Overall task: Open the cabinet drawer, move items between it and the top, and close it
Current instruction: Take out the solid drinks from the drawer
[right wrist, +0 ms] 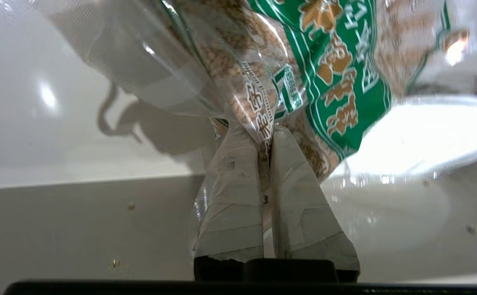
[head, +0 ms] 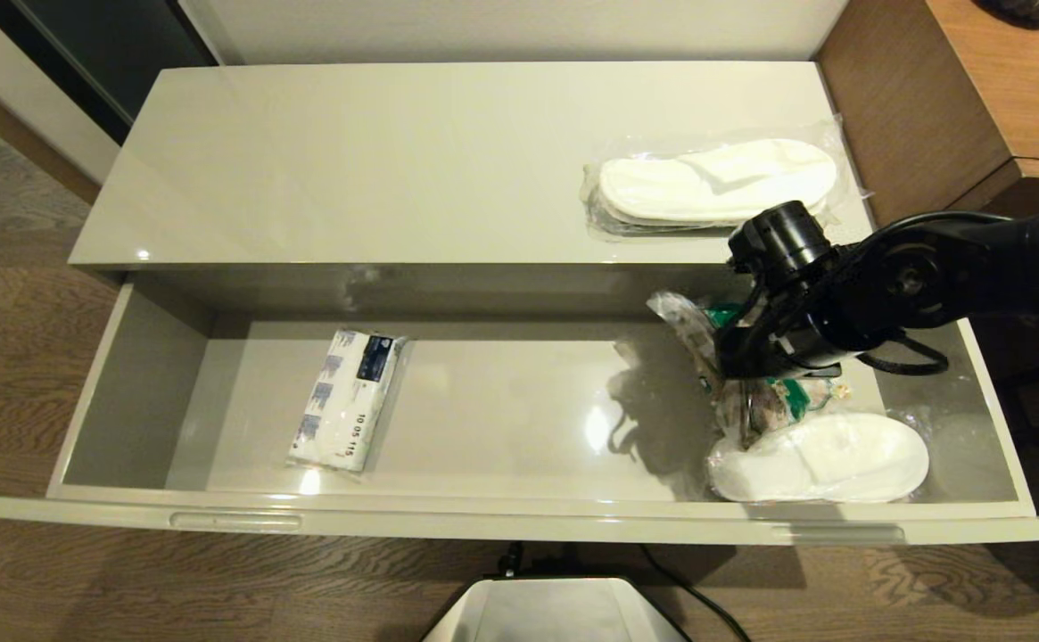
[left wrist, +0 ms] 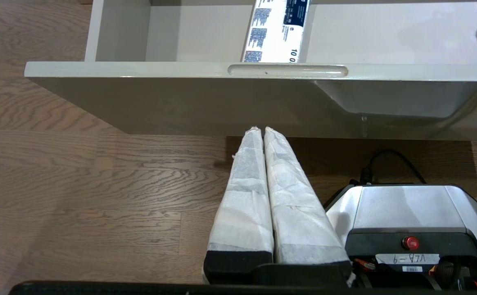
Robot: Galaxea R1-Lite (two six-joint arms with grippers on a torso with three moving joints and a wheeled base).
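A wide, shallow, glossy cream-grey cabinet drawer (head: 140, 392) stands pulled open below the glossy cream-white top (head: 376, 160). The right gripper (right wrist: 265, 141), jaws clamped on a crinkly clear packet with brown pattern and green label (right wrist: 328, 82), hangs inside the drawer's right end. White slippers in a clear bag (head: 827, 456) lie just beneath it; another bagged pair (head: 715, 183) rests on the top. A small white tissue pack with dark blue label (head: 350, 397) lies well apart at left. The left gripper (left wrist: 263, 130) is parked below the drawer front, jaws together. The slick film could slip from so narrow a pinch, or snag the top's front edge when lifted. Open room lies mid-drawer and across the top's left
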